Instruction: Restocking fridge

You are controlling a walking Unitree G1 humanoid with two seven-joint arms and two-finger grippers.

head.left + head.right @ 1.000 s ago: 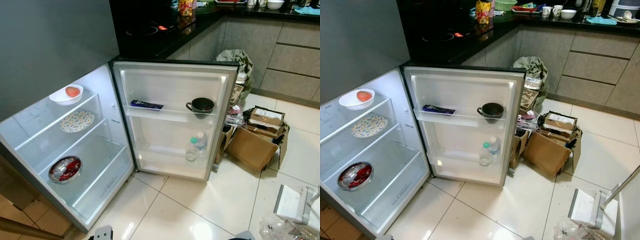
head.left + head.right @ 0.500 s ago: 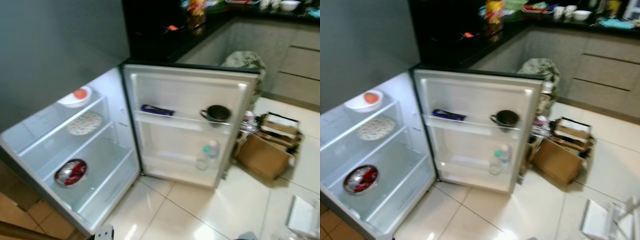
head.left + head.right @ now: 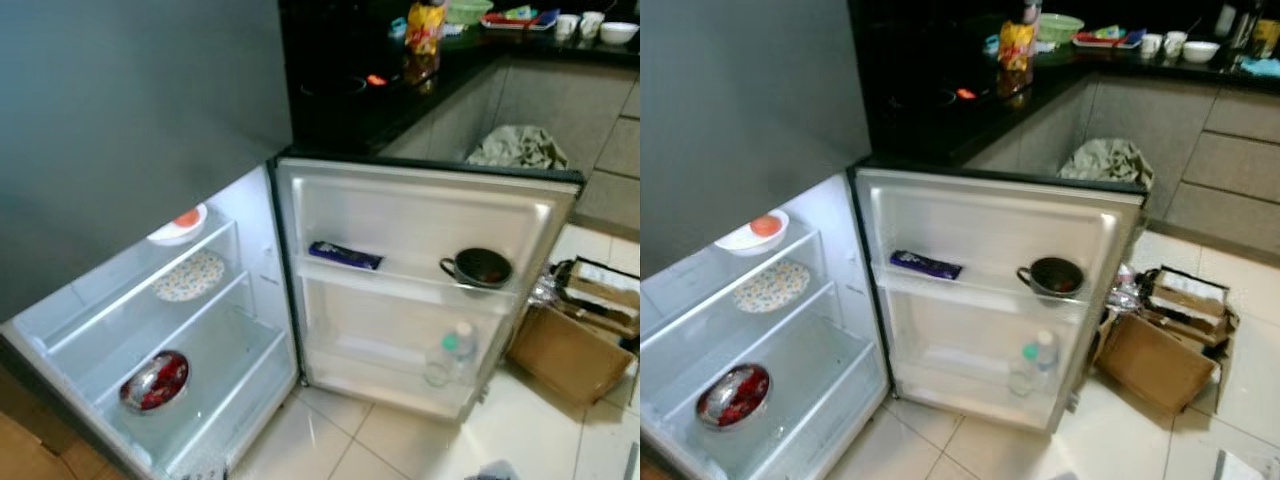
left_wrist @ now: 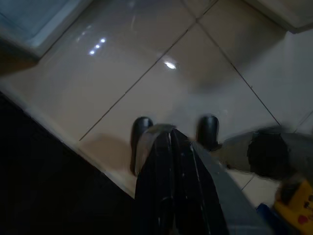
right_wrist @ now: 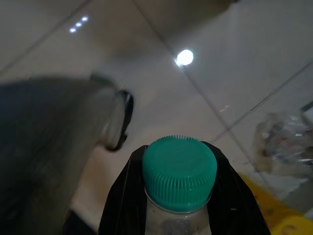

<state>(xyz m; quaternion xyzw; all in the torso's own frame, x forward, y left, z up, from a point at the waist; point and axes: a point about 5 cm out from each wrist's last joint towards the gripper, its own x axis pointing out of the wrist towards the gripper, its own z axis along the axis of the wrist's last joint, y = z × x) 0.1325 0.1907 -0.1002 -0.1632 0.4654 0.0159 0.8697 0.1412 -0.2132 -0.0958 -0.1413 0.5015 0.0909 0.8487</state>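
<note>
Small grey fridge (image 3: 750, 120) stands w/ white door (image 3: 990, 220) swung wide open. Partly stocked already: white bowl w/ an orange fruit (image 3: 752, 232) on top shelf, patterned round plate (image 3: 771, 287) one shelf down, steel bowl of red food (image 3: 733, 395) on the bottom. Door racks hold a dark blue wrapped bar (image 3: 926, 265), a black mug (image 3: 1055, 277) and, lower, two clear plastic bottles (image 3: 1032, 364).

Right pincer (image 5: 183, 205) is clamped on a clear bottle w/ green ribbed cap (image 5: 179, 174), hanging low over the pale tiled floor (image 5: 234, 73), well apart from the fridge. Left pincer (image 4: 171, 142) also hangs over tiles, fingers together, nothing in them.

Judgement: task is midway. Bottle is in hand but not yet shelved; approach and placement remain, prob. the lower door rack beside the other bottles.
</note>
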